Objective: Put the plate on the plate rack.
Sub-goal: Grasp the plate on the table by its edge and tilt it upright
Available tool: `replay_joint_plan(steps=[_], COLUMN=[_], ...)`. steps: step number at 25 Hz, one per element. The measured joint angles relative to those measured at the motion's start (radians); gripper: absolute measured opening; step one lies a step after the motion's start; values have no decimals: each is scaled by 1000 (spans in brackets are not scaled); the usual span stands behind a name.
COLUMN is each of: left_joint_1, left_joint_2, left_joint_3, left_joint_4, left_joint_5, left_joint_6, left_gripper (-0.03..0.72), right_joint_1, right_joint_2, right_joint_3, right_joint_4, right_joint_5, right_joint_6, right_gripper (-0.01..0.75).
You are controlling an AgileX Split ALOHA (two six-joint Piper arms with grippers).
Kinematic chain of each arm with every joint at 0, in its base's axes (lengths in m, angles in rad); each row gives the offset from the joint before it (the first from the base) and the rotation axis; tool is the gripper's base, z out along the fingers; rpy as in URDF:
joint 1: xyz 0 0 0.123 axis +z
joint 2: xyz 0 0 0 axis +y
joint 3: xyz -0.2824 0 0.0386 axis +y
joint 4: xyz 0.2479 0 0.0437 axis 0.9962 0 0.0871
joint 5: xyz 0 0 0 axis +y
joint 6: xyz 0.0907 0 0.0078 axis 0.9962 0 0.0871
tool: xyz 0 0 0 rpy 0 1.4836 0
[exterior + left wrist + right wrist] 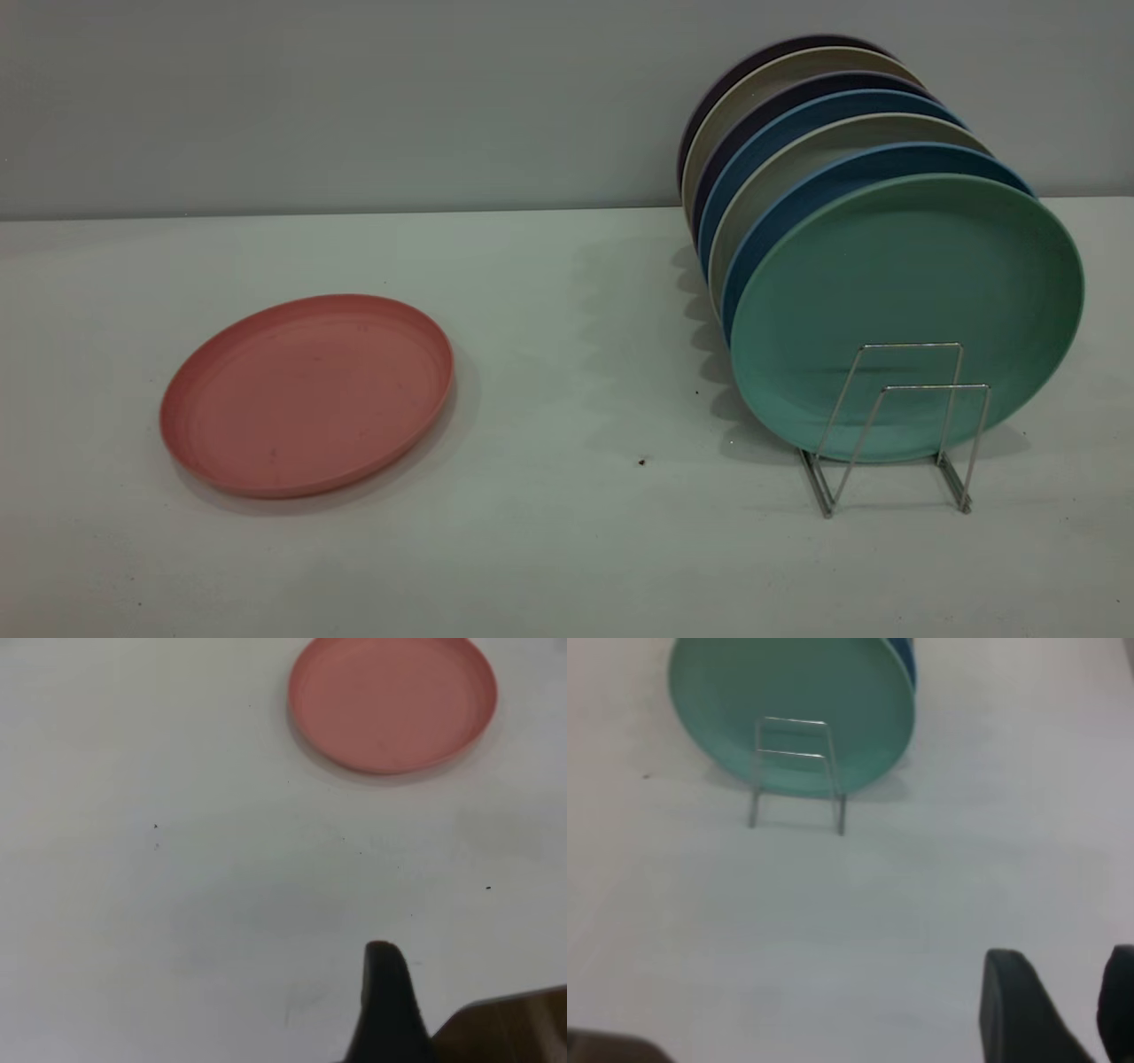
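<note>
The salmon-pink plate lies flat on the white table at the left; it also shows in the left wrist view. The wire plate rack stands at the right and holds several upright plates, with a teal-green plate at the front. One or two wire loops in front of the teal plate hold nothing. The rack also shows in the right wrist view. Neither gripper shows in the exterior view. My left gripper hangs well short of the pink plate. My right gripper is open, empty and well short of the rack.
Blue, beige and dark plates fill the rack behind the teal one. A grey wall runs along the table's far edge. A small dark speck lies between plate and rack. A brown table edge shows by the left gripper.
</note>
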Motion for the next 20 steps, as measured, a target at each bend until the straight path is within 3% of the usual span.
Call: replay_joint_plan(steps=[6,15,20], left_joint_1=[-2,-2,-2], left_joint_2=[7,226,389], left_joint_3=[0,0,-6], left_joint_4=[0,68,129], left_joint_5=[0,-1,-46], left_joint_6=[-14,-153,-209], left_gripper=[537,537,537], right_joint_1=[85,93,93], right_joint_2=[0,176,331], right_joint_3=[0,-7,-24], right_joint_4=[39,39,43], right_joint_5=[0,-16,-126], right_joint_6=[0,-2,-37], right_gripper=[239,239,239])
